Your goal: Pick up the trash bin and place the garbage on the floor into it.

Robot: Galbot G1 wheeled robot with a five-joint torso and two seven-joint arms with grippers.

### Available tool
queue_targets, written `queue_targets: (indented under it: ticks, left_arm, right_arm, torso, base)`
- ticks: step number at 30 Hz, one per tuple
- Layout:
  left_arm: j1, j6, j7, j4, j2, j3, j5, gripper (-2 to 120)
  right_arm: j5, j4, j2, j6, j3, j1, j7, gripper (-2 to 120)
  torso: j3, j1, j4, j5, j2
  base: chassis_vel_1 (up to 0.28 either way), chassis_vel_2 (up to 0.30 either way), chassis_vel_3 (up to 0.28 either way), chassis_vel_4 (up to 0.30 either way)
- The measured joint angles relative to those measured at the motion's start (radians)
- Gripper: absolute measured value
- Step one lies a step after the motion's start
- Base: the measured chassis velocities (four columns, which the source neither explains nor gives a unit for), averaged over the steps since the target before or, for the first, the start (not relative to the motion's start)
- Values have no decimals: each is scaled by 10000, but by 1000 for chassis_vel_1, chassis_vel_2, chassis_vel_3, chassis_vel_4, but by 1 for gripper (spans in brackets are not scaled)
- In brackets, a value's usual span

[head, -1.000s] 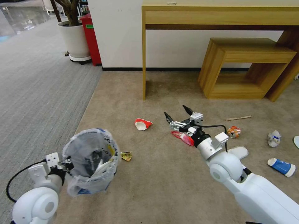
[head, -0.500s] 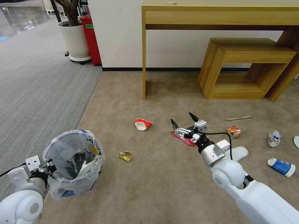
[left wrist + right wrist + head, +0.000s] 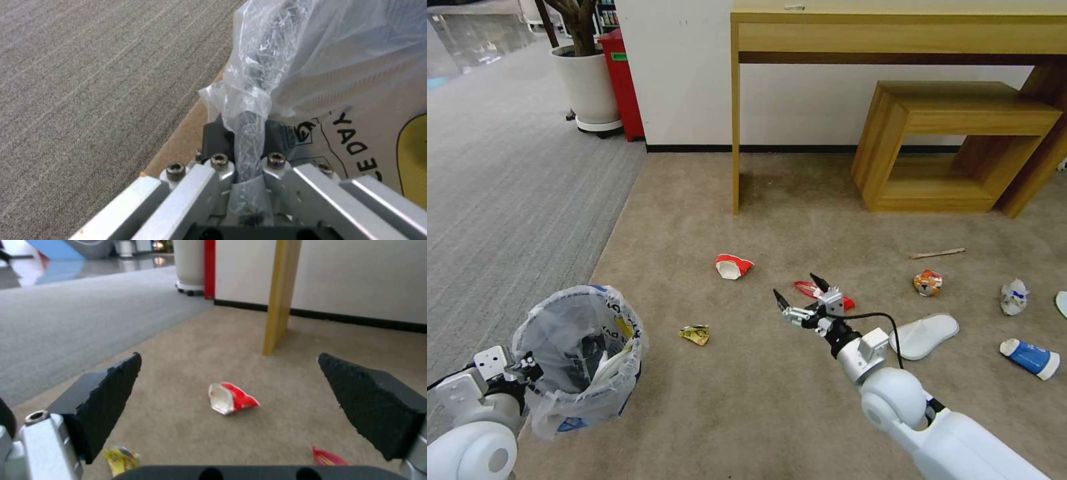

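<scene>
The trash bin (image 3: 582,353), lined with a crinkled clear bag, hangs at the lower left with my left gripper (image 3: 527,367) shut on its rim (image 3: 249,143). My right gripper (image 3: 796,287) stands open and holds nothing, well above the tan carpet. A red wrapper (image 3: 807,288) lies just behind its fingers. Ahead of it is a crushed red-and-white cup (image 3: 734,265), which the right wrist view shows between the open fingers (image 3: 231,398). A yellow wrapper (image 3: 696,333) lies between bin and gripper. To the right lie a white slipper (image 3: 924,335), an orange can (image 3: 928,282), a crumpled cup (image 3: 1014,297), a blue cup (image 3: 1029,357) and a wooden stick (image 3: 937,253).
A wooden desk (image 3: 894,33) and a low wooden bench (image 3: 954,147) stand against the white wall ahead. A white plant pot (image 3: 587,83) and a red box (image 3: 622,80) are at the back left. Grey carpet (image 3: 507,200) runs along the left side.
My right gripper has come down and a little to the side, off the red wrapper, still open and empty. The left arm has carried the bin left.
</scene>
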Motion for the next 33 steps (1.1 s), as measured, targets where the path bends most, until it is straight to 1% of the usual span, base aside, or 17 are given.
queue_targets:
  ticks: [4,8,11,19,22,23,33]
  left_arm:
    - [36,-28,36,-63,-153,-28,37,0]
    - [37,-35,40,-113,-166,-81,36,0]
    - [71,-48,49,-173,-178,-166,19,0]
    - [130,-105,123,-193,-189,-252,10,0]
    - [121,-105,129,-185,-187,-282,10,0]
    - [119,-104,134,-152,-180,-324,5,0]
    - [85,-76,151,15,-153,-550,-32,0]
  right_arm:
    - [-466,-115,8,238,46,-358,4,100]
    - [-643,-143,12,306,121,-515,14,100]
    - [-912,-145,25,306,367,-796,57,99]
    - [-1449,-222,78,325,994,-1281,-23,91]
    - [-1534,-256,87,362,1074,-1350,-46,91]
    - [-1536,-257,86,362,1147,-1426,-79,89]
    - [-1605,-314,85,402,1307,-1488,-141,88]
  torso:
    - [0,0,1,0,0]
    - [0,0,1,1,0]
    - [0,0,0,1,0]
    - [1,0,0,1,0]
    - [1,0,1,1,0]
    - [1,0,0,2,0]
    - [1,0,0,1,0]
  base:
    - [0,0,0,0]
    - [0,0,0,0]
    - [0,0,0,0]
    - [0,0,0,0]
    - [0,0,0,0]
    - [0,0,0,0]
    - [0,0,0,0]
